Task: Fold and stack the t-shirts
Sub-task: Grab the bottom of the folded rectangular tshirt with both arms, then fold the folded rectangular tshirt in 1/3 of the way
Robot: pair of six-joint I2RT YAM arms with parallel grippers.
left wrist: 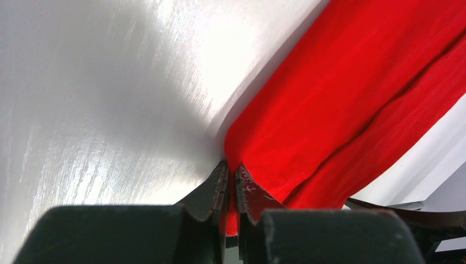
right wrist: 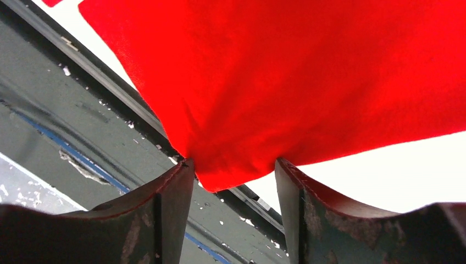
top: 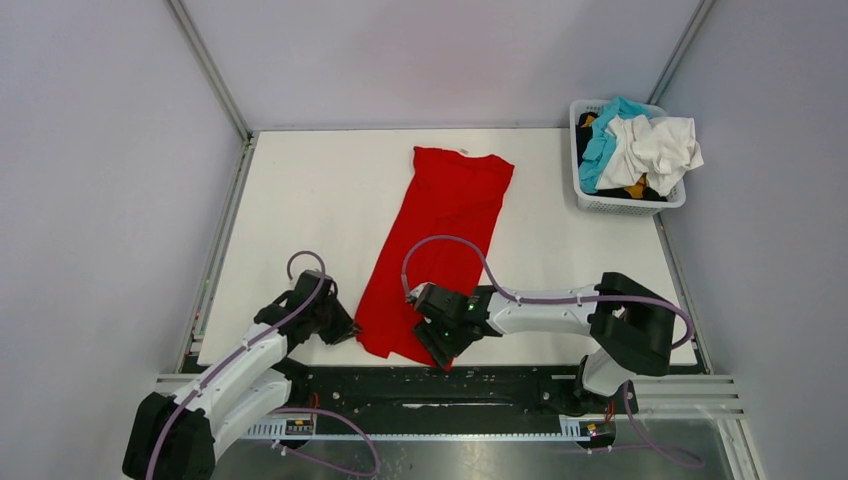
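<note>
Red t-shirt [top: 440, 235] | left gripper [left wrist: 231, 169] pinches hem | right gripper [right wrist: 233, 165] straddles corner

The long red cloth t-shirt [top: 440, 250] looks soft and matt, finely woven, with shallow creases. Under it the white desk [top: 300, 200] is smooth and glossy, with bright glare and faint brushed streaks. The left pincer [left wrist: 231, 184] is dark, matt and scuffed at the tips. The right pincer [right wrist: 233, 176] is worn, rough and brownish-black. The dark metal rail [right wrist: 82, 104] along the near edge is scratched and speckled with pale chips. At far right, a white plastic lattice basket [top: 628, 205] holds crumpled cloth garments [top: 650, 145].
</note>
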